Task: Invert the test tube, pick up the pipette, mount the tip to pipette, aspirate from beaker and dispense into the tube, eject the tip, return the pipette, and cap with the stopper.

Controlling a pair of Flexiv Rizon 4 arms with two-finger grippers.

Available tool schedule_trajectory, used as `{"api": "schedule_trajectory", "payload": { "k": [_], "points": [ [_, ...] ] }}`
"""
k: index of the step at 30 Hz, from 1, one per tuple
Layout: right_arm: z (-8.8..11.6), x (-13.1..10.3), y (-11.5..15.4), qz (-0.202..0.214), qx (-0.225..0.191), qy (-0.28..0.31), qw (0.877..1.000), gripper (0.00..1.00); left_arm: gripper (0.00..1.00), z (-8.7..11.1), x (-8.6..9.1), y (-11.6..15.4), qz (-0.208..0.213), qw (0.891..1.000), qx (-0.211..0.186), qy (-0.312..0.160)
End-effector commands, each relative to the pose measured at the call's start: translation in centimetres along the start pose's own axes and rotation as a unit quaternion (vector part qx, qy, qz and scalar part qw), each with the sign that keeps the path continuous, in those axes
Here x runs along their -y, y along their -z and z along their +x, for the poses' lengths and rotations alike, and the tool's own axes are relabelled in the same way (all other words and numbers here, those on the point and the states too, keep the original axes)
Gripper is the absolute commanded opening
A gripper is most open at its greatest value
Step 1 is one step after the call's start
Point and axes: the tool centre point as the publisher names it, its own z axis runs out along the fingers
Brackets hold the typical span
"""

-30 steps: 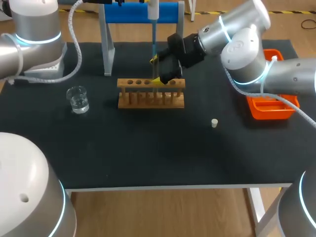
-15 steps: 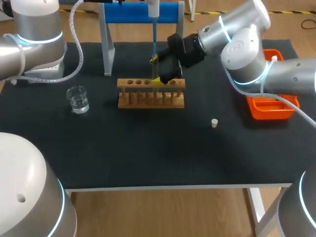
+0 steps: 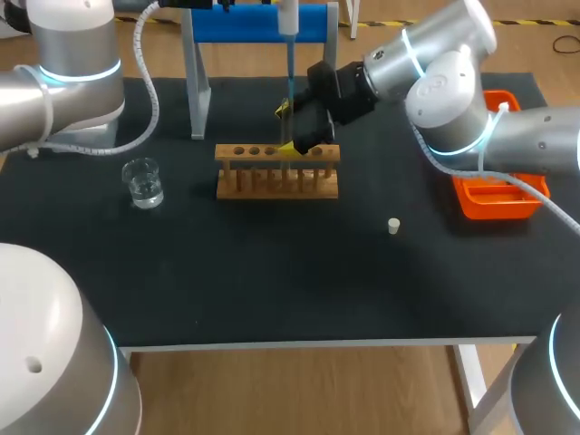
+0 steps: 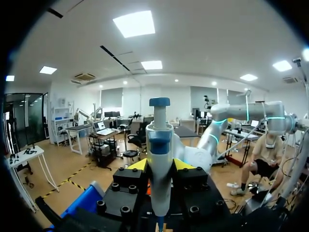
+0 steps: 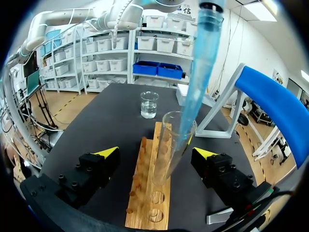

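My left gripper (image 4: 160,166) is shut on the white pipette (image 4: 160,169), whose blue plunger points away from the wrist. From above, the pipette (image 3: 286,16) hangs over the wooden rack (image 3: 276,170) with its blue tip (image 3: 289,95) pointing down. A clear test tube (image 5: 170,145) stands upright in the rack (image 5: 145,203), and the blue tip (image 5: 200,67) reaches into its mouth. My right gripper (image 5: 156,152) is open, one finger on each side of the tube without touching it; from above it (image 3: 288,130) sits at the rack's back edge.
A glass beaker (image 3: 143,182) with clear liquid stands left of the rack, also visible as the beaker (image 5: 148,104) beyond the rack's far end. A small white stopper (image 3: 393,226) lies to the right. An orange tray (image 3: 497,198) sits at the right edge; the blue pipette stand (image 3: 254,23) is behind.
The pipette and its tip have shifted slightly to the right above the rack as the left arm moved. The right arm has not moved.
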Motion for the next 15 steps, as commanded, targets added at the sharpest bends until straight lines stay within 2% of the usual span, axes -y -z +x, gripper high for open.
{"api": "schedule_trajectory", "payload": {
  "k": [1, 15],
  "points": [
    [0.03, -0.08, 0.17, 0.002, -0.001, 0.000, 1.000, 1.00, 0.00, -0.17, -0.01, 0.10, -0.004, 1.000, -0.005, 0.001],
    [0.03, -0.08, 0.17, 0.002, -0.001, 0.000, 1.000, 1.00, 0.00, 0.48, -0.51, 0.78, -0.022, 1.000, -0.004, 0.006]
  ]
}}
